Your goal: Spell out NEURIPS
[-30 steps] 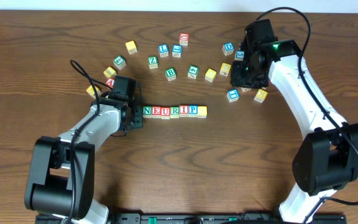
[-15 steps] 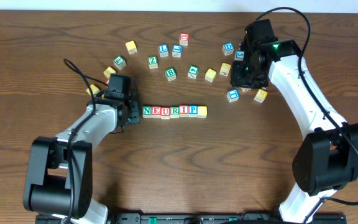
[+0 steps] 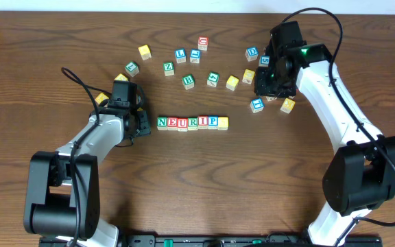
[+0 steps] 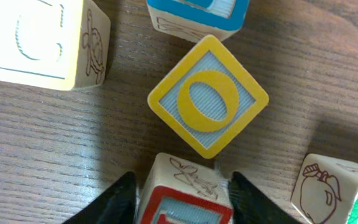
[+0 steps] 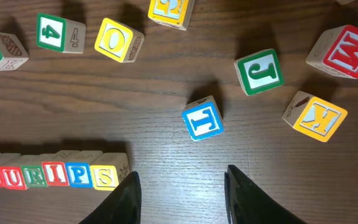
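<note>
A row of small wooden letter cubes (image 3: 192, 123) spelling NEURIPS lies mid-table on the brown wooden table (image 3: 197, 185), to the right of the left gripper (image 4: 182, 180). That gripper's fingers flank a red-framed wooden cube (image 4: 185, 208); whether they clamp it I cannot tell. The right gripper (image 5: 182, 186) hangs spread and empty, right of the row and farther back, with a blue-framed T cube (image 5: 202, 118) just beyond its fingers.

Seven small wooden letter cubes (image 3: 192, 123) lie face up on the table (image 3: 204, 178) in one straight, level row, sides touching, reading NEURIPS. The green N cube (image 3: 162, 123) is the row's left end in the overhead view. From it follow red E (image 3: 172, 123), U (image 3: 182, 123), green R (image 3: 193, 123), red I (image 3: 203, 122), blue P (image 3: 213, 122) and, farthest off, a yellow-framed S (image 5: 104, 177).
</note>
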`<move>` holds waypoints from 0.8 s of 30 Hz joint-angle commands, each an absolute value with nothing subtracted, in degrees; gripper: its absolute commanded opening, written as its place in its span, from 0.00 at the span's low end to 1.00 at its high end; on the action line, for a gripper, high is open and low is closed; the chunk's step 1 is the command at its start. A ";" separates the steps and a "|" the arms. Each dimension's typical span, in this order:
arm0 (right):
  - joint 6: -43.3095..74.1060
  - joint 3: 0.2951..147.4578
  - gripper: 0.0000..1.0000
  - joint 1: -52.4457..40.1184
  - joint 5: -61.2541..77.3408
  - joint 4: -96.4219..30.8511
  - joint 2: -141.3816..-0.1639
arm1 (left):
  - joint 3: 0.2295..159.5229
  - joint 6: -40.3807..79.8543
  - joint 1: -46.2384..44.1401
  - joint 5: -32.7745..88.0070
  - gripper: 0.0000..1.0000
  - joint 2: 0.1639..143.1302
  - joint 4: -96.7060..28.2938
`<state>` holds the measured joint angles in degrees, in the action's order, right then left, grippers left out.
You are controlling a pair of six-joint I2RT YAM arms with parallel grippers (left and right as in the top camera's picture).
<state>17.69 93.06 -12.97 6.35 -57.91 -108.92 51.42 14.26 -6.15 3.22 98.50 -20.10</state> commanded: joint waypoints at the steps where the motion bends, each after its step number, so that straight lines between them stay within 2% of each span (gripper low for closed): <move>1: 17.06 93.93 0.39 -12.84 5.23 -58.08 -107.94 | 51.00 14.87 -6.17 3.86 0.40 99.00 -20.47; 10: 17.06 93.93 0.40 -12.84 4.62 -58.13 -107.94 | 51.00 14.85 -6.17 3.86 0.35 99.00 -20.53; 12: 17.06 93.93 0.40 -12.84 4.62 -58.13 -107.94 | 51.03 14.87 -6.17 3.86 0.31 98.89 -20.51; 24: 17.08 93.93 0.43 -12.84 4.62 -58.11 -107.94 | 54.59 14.87 -6.17 3.86 0.31 93.93 -22.65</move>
